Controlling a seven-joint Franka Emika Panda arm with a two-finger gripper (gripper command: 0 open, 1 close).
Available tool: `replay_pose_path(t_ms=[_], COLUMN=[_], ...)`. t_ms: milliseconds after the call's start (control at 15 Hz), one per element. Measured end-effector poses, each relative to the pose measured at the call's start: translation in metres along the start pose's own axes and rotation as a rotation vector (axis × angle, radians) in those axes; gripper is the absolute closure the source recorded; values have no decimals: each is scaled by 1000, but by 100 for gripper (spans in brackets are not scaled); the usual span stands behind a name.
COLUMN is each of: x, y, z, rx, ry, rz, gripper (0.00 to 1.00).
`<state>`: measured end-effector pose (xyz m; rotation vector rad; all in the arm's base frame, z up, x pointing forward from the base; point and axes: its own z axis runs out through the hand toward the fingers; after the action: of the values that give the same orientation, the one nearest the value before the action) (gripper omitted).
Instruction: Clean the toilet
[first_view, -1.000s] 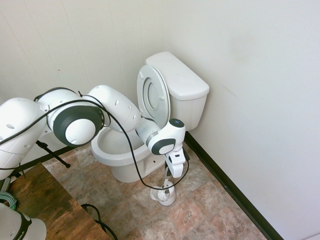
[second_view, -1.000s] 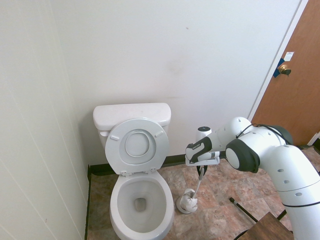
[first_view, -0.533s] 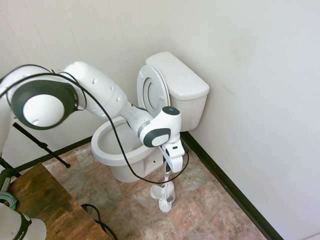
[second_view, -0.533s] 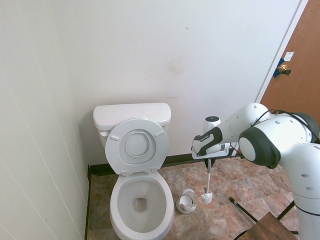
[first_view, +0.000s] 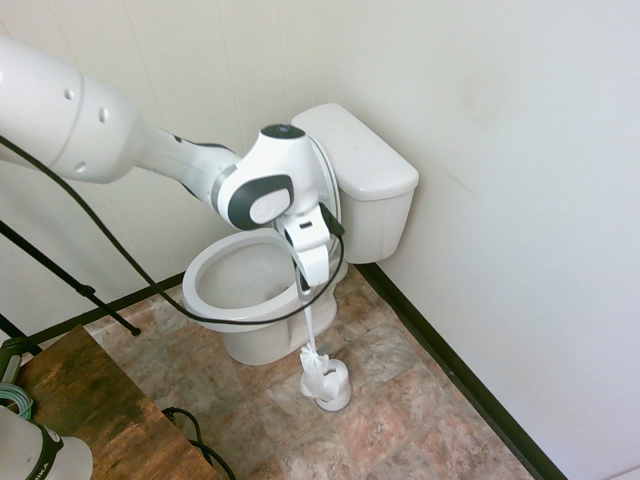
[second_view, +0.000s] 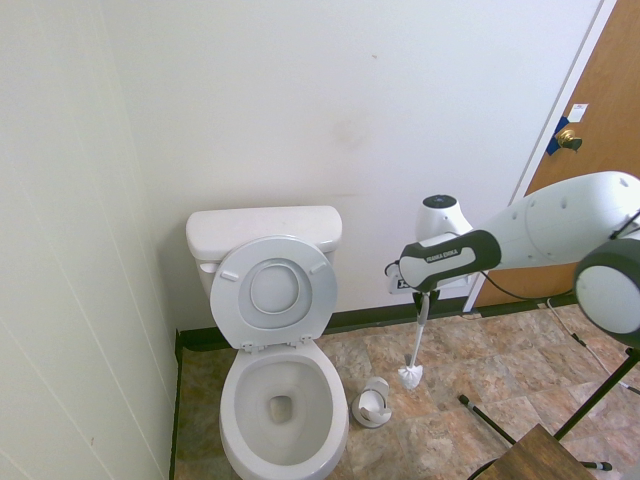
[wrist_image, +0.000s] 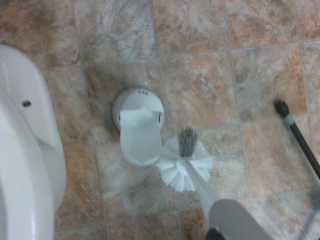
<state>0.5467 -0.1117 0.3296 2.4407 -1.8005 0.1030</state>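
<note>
The white toilet (first_view: 240, 290) stands against the wall with its seat and lid (second_view: 275, 292) raised against the tank (second_view: 263, 232). The bowl (second_view: 283, 400) is open. My gripper (second_view: 422, 293) is shut on the handle of a white toilet brush (second_view: 410, 377). The brush hangs bristles-down above the tiled floor, off to the side of the toilet. In the first exterior view the gripper (first_view: 304, 292) is beside the bowl's rim. The brush head (wrist_image: 184, 162) hovers just beside its small white holder (wrist_image: 138, 122), apart from it.
The brush holder (second_view: 372, 402) sits on the floor close to the toilet's base. A brown door (second_view: 590, 150) is at the far right. A wooden tabletop (first_view: 90, 410) lies at the near corner. A black baseboard (first_view: 450, 370) runs along the walls.
The arm has risen and drawn the brush up out of its holder. The brush now hangs free beside the holder, higher than half a second ago.
</note>
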Motion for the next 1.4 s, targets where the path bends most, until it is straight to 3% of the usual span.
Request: replay_pose_path(t_ms=[333, 600, 933, 1400], x=[-93, -158, -201, -197], y=[-35, -46, -65, -122], z=[-96, -120, -97, -19], rx=[69, 108, 178, 248], ry=[8, 0, -75, -164], rz=[-92, -173, -219, -162], gripper=[100, 100, 100, 100])
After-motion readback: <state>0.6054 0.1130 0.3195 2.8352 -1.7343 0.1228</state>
